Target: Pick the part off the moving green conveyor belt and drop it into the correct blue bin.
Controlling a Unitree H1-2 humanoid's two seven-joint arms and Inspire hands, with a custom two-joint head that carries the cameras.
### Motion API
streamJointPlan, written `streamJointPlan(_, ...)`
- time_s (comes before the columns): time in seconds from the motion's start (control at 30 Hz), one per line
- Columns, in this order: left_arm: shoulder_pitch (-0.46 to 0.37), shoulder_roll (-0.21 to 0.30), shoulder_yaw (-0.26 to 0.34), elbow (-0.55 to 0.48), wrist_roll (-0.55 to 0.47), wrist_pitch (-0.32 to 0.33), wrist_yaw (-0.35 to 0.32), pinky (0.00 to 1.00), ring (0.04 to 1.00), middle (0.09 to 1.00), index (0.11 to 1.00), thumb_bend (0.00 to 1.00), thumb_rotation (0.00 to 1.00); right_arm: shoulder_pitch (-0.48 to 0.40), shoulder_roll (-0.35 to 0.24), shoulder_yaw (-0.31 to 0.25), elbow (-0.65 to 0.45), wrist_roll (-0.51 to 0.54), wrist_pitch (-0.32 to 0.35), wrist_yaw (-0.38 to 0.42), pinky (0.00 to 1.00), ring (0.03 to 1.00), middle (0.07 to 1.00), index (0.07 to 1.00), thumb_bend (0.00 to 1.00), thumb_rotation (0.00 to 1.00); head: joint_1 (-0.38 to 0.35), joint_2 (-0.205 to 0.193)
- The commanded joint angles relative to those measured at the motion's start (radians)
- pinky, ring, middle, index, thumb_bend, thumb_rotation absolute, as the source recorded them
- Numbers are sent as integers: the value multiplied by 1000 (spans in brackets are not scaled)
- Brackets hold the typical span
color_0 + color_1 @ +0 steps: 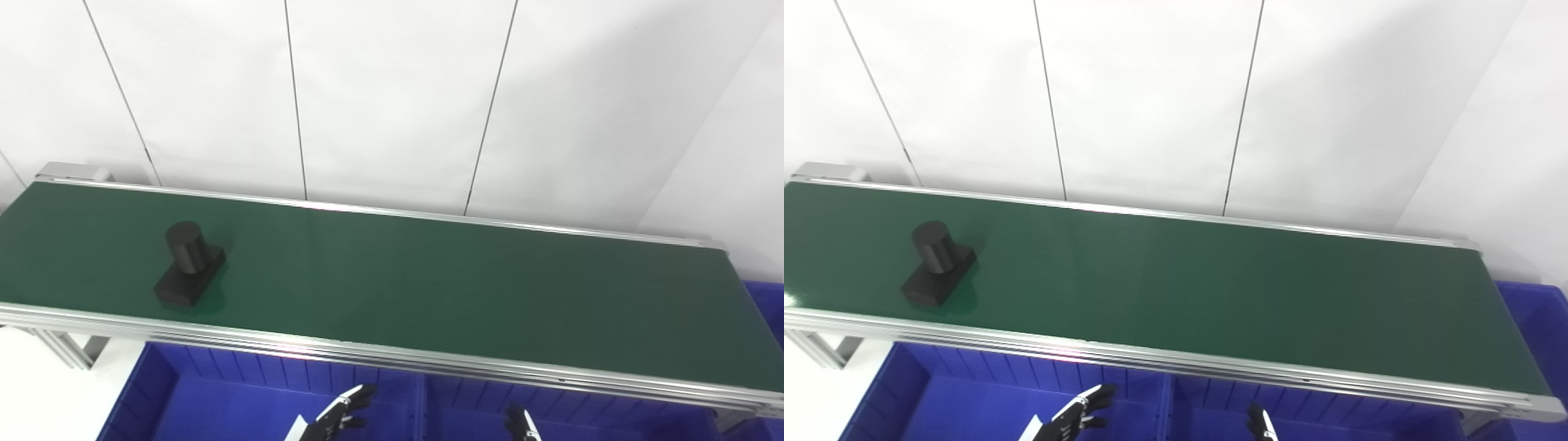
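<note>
Left hand: the left hand [343,411] sat at the bottom centre of the frame, low over the blue bins, fingers spread apart and holding nothing
Right hand: the right hand [519,424] showed only as dark fingertips at the bottom edge, right of centre; whether it was spread or closed could not be told
Part: the black part [188,264], an upright cylinder on a flat rectangular base, stood on the belt in the left of the frame, closer to the near rail than the far one, well apart from both hands
Conveyor belt: the green conveyor belt [429,288] ran across the middle of the frame from left to lower right, carrying nothing else in view
Bins: the left bin [202,392] and the middle bin [465,416] lay below the near rail along the bottom, split by a divider; a third blue bin [765,300] showed at the right edge
Step in hand: judged to be waiting and lining up for the pick, nothing yet grasped
How to do it well: the left hand looked better placed; it would likely pay to rise above the near rail, meet the part along its travel, and close round the cylinder, not the low base
Writing: no brand, label or lettering could be read anywhere
</note>
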Motion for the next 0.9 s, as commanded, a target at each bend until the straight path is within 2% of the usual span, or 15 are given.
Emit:
streamJointPlan(0.0, -22, -2, -9, -7, 16, -33, 31, 771, 877, 899, 864, 745, 982, -5, -8, -14, -11, 12, -26, 13, 948, 943, 953, 972, 947, 967, 3, 1)
streamJointPlan(0.2, -32, -10, -21, 6, 4, -33, 41, 746, 866, 896, 848, 739, 941, -8, -10, -24, 0, 11, -26, 21, 964, 956, 957, 984, 962, 979, 21, -7)
streamJointPlan(0.4, -37, -6, -31, 10, 12, -33, 65, 739, 859, 886, 836, 734, 938, -11, -6, -24, 6, 5, -26, 18, 969, 957, 951, 983, 971, 989, -2, -6)
streamJointPlan(0.7, -37, -9, -22, 16, -8, -33, 45, 737, 860, 896, 852, 778, 938, -15, -8, -20, 12, 4, -26, 13, 948, 945, 950, 971, 936, 971, -14, -9)
streamJointPlan(0.87, -34, -8, -21, 13, -22, -33, 27, 764, 877, 906, 862, 765, 929, 11, -17, -17, -66, -4, -26, 18, 938, 944, 944, 968, 983, 977, -14, -8)
